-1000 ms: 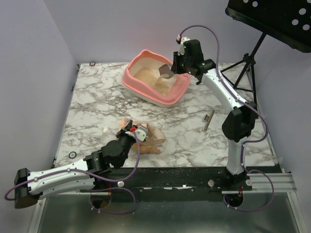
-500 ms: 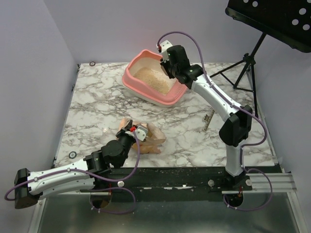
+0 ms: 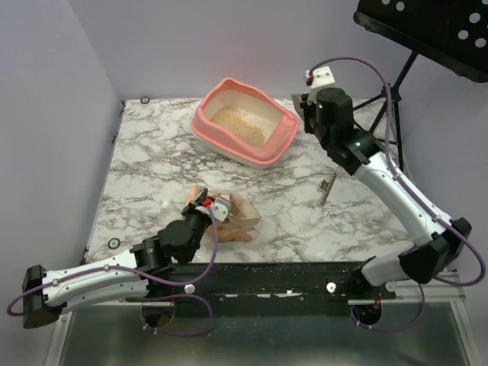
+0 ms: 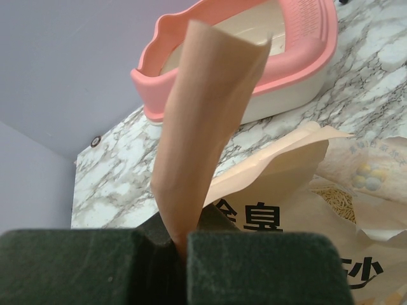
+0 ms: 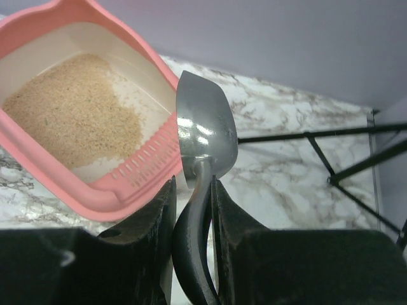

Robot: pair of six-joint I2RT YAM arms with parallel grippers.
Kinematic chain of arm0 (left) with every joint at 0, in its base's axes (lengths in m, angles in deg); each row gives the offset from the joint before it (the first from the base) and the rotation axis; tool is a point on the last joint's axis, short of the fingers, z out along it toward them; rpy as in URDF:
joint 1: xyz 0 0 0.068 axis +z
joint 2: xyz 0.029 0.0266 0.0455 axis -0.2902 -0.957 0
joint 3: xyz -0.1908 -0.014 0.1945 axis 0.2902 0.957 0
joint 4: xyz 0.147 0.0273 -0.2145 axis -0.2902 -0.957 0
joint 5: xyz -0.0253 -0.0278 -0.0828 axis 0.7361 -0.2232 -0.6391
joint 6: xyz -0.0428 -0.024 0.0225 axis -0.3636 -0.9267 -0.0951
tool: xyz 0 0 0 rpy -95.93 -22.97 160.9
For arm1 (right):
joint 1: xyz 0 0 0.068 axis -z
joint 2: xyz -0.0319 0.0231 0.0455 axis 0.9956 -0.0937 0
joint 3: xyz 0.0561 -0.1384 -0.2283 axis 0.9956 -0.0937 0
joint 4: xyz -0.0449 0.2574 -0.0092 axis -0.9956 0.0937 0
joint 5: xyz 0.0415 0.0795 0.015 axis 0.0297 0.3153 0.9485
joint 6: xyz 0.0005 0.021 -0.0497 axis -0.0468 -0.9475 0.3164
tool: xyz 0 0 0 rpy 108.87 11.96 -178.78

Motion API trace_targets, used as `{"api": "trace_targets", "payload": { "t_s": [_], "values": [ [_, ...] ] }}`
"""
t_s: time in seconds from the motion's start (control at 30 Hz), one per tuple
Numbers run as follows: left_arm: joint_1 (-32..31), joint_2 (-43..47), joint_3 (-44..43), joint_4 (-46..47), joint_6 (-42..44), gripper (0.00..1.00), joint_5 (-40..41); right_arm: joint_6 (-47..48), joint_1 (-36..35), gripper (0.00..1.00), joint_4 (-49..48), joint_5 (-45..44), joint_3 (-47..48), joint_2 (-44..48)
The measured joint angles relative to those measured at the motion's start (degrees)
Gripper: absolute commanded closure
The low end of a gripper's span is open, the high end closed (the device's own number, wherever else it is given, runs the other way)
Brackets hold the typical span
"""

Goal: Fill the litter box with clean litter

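Gripping the scoop (image 5: 205, 130) in the right claw (image 5: 192, 190) just beside the litter box (image 3: 244, 155), left claw (image 4: 181, 241) pinching the bag flap (image 4: 206, 108); litter (image 3: 242, 126) covering only part of the floor, scoop being taken away to be put down.

A small metal piece (image 3: 328, 188) lies on the marble table (image 3: 152, 168) near a black stand (image 3: 431, 30).

The top camera hangs high behind the arm bases, looking down and forward over the whole marble worktop (image 3: 152, 175). The left wrist camera sits low at the near side, tight behind its fingers (image 4: 254, 267), facing far toward the litter box (image 4: 299, 57). The right wrist camera rides at the far right, close beside that box, looking down and far. All three views share the box.
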Motion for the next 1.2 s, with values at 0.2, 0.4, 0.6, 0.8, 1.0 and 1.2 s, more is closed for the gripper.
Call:
{"api": "trace_targets", "payload": {
  "t_s": [0.2, 0.4, 0.6, 0.8, 1.0, 1.2],
  "values": [
    [0.07, 1.03, 0.00, -1.20, -0.28, 1.00, -0.68, -11.63, 5.81, 0.99, -3.98, -0.44, -19.82, 13.60],
    [0.07, 1.70, 0.00, -1.79, -0.63, 1.00, -1.11, -23.82, 8.61, 0.99, -12.37, 2.38, -39.32, 20.39],
    [0.07, 1.84, 0.00, -2.08, -0.74, 1.00, -1.57, -33.24, 8.57, 0.99, -23.23, 1.81, -54.75, 20.20],
    [0.11, 1.73, 0.00, -2.05, -0.87, 1.00, -1.73, -37.73, 8.57, 0.99, -33.14, -0.26, -58.66, 17.40],
    [0.11, 0.76, -0.11, -1.49, -0.85, 1.00, -1.73, -40.92, 8.57, 0.94, -39.28, -0.96, -55.87, 8.94],
    [0.37, -0.22, -0.22, -0.70, -0.83, 1.00, -1.70, -42.58, 8.57, 0.72, -40.24, -1.70, -50.49, 1.86]
  ]
}}
